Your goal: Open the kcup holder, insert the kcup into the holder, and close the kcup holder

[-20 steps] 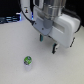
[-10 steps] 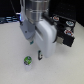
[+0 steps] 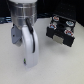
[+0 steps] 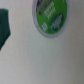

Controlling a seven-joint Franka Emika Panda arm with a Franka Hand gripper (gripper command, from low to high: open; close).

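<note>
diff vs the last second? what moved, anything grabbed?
The arm swung from the exterior view's right to its left and came down; the gripper now hangs low over the table, hiding the kcup in that view. The wrist view shows the kcup lying on the table, not grasped. The kcup holder stayed put, pods on top.

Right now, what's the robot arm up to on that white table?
The silver and white robot arm has come down low over the white table, right where the small round green-topped kcup sat a moment ago. The wrist view looks straight down on that kcup, lying on the table and not yet gripped. The black box-shaped kcup holder sits apart, toward the exterior view's right, with red-and-white pods on top. The tool's state cannot be seen.
</note>
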